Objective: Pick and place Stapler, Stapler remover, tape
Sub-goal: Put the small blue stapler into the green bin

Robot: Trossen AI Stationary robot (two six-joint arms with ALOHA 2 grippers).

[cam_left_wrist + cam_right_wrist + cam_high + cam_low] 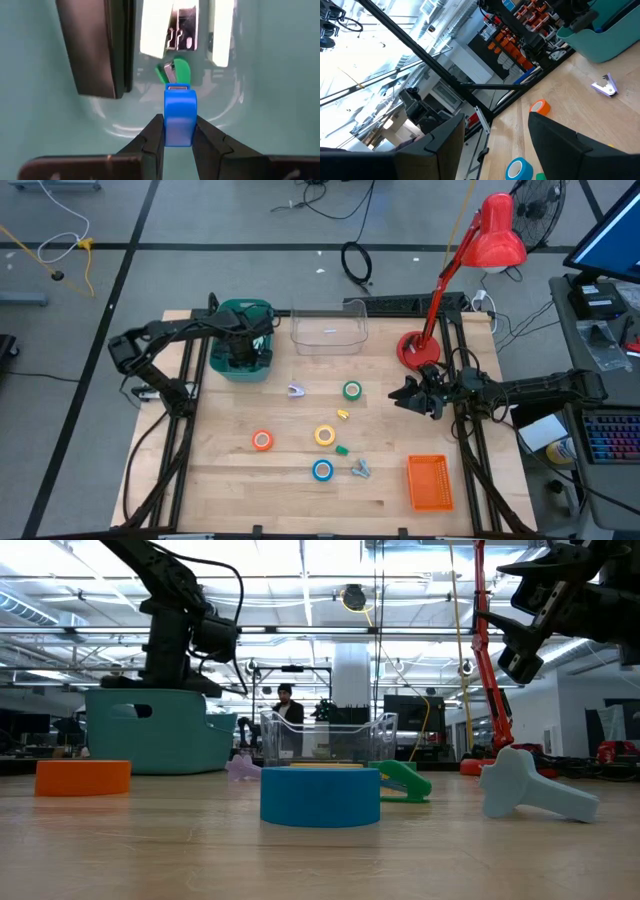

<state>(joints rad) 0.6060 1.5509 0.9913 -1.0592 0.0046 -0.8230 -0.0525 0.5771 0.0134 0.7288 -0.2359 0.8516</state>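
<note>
A small blue stapler remover, glossy plastic with a metal tip, hangs pinched between the dark fingers of the left gripper directly over the inside of the teal bin, apparently poised for release there. Below it on the bin floor lie a green remover, a dark stapler and a white one, which suggests the bin is the collection point for this class of item.

Out on the wooden table the tape waits in four ring-shaped rolls: orange, yellow, green and blue, each with an open centre and well apart from the others. A lilac remover sits near the bin, and smaller yellow, green and grey pieces, too small to identify with confidence, lie among the rolls.

A clear container stands beside the bin and an orange tray near the front edge.

The right gripper hovers raised at the table's right side, its fingers spread and holding nothing, beside the red lamp.
</note>
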